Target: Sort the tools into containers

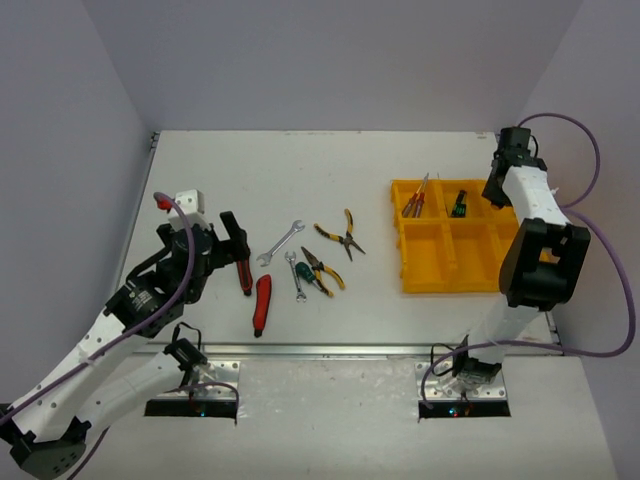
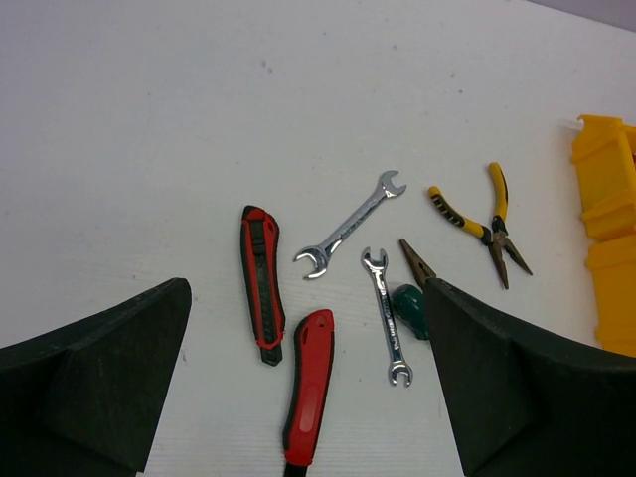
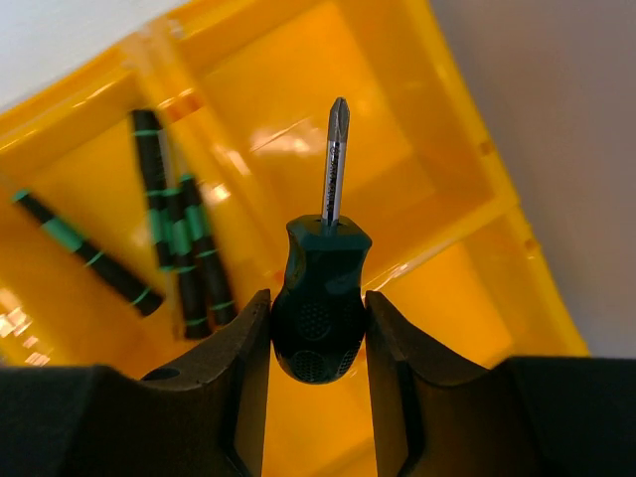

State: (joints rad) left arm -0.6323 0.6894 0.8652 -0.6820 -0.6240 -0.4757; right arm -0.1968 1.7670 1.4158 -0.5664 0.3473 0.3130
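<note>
Stubby green-handled screwdriver pinched by right hand, held tip-forward over yellow organiser tray. Green-black screwdrivers laid in neighbouring compartment. Left hand spread, held above table over utility knives and wrenches.

The left tool hangs with its jaws wide apart over a crowded patch of the desk. Two red-black knives lie almost side by side, with the wrenches and the pliers just to their right, so little bare surface shows between them. The far half of the desk is open, and also the strip between the pliers and the yellow tray. The right tool, closed on a stubby green screwdriver, is over the tray. There green-black screwdrivers take up one compartment, while the one under the tip is free, bounded by dividers.
</note>
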